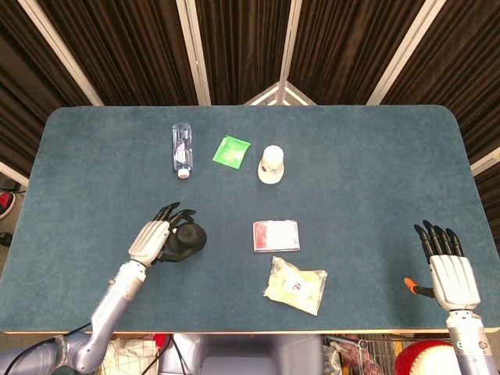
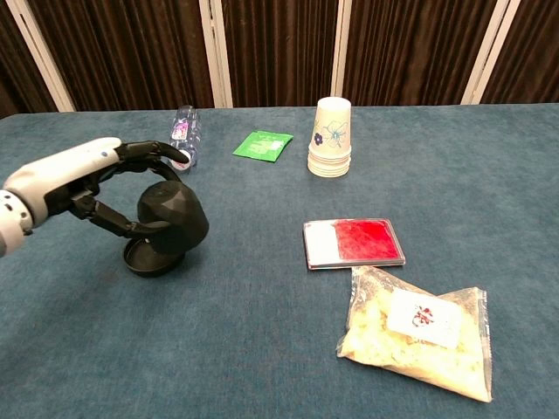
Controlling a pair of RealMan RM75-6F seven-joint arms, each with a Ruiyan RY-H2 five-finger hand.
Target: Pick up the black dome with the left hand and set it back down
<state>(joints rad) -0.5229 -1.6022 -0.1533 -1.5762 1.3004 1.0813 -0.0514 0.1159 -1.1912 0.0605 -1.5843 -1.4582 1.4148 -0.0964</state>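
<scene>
The black faceted dome (image 1: 187, 240) (image 2: 173, 218) is at the table's left front, tipped over to the right with a separate round black dish on the cloth at the lower left. My left hand (image 1: 156, 241) (image 2: 80, 179) grips it from the left, fingers curled over its top and thumb under its side. I cannot tell whether the dome still touches the dish. My right hand (image 1: 449, 266) is held above the table's front right corner, fingers straight and apart, holding nothing. The chest view does not show it.
A water bottle (image 1: 181, 150) (image 2: 182, 135), a green packet (image 1: 231, 151) (image 2: 263, 144) and stacked paper cups (image 1: 271, 165) (image 2: 331, 137) lie at the back. A red-and-white case (image 1: 276, 235) (image 2: 353, 243) and a clear snack bag (image 1: 295, 285) (image 2: 417, 330) are right of the dome.
</scene>
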